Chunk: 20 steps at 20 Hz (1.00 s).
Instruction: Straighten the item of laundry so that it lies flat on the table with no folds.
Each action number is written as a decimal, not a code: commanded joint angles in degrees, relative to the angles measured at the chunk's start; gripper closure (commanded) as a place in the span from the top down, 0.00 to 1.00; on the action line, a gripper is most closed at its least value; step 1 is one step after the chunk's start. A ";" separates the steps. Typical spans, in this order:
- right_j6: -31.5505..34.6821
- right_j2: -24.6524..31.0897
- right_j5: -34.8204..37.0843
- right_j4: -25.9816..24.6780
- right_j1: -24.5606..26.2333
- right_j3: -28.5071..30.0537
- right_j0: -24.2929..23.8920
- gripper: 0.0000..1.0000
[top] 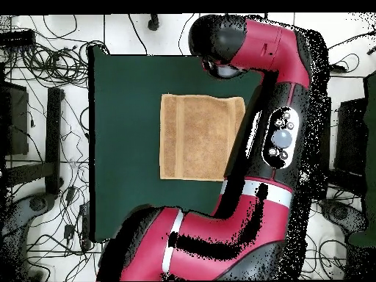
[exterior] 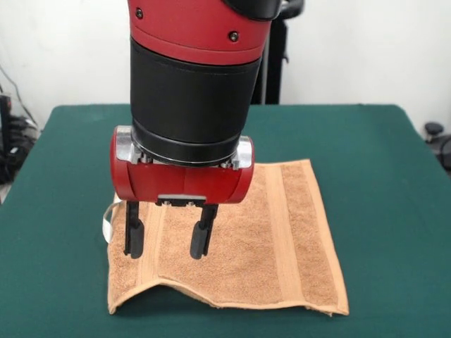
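1. Nearest us, we see the tan terry towel (exterior: 239,246) spread on the green tabletop (exterior: 394,211), its front edge humped up.
2. Above its left part, the claw (exterior: 167,239) hangs with fingers parted, gripping nothing.
3. A white tag (exterior: 109,218) shows at the towel's left edge.

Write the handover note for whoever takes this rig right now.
Gripper: open, empty, hanging over the towel's side nearest the white tag; whether the tips touch the cloth is unclear.
Towel: spread near the middle of the table, mostly flat, woven bands showing.
Done: most of the towel lies flat.
Left: the edge nearest the front camera is lifted in a hump below the gripper, and that corner looks raised. Probably press or pull that edge out until it lies flat.
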 commanded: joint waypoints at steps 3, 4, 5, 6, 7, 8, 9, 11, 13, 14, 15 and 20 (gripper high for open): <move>16.56 2.74 -2.04 0.53 1.11 9.37 0.62 1.00; 16.65 2.86 -2.57 0.53 1.03 10.07 0.57 1.00; 16.52 2.93 -2.78 0.52 0.93 10.44 0.54 1.00; 16.39 3.00 -2.99 0.50 0.83 10.82 0.51 1.00; 16.05 3.06 -2.93 0.48 0.76 11.01 0.49 1.00; 15.71 3.11 -2.88 0.46 0.68 11.21 0.47 1.00; 15.42 3.13 -2.62 0.45 0.71 11.20 0.45 1.00; 14.90 3.14 -1.90 0.47 0.69 11.25 0.39 1.00; 14.92 3.04 -0.82 0.61 0.59 11.41 0.36 1.00; 15.14 2.94 -0.19 0.71 0.55 11.50 0.35 1.00; 15.39 2.75 0.51 0.73 0.72 11.21 0.33 1.00; 15.03 2.69 0.81 0.66 0.97 10.98 0.16 1.00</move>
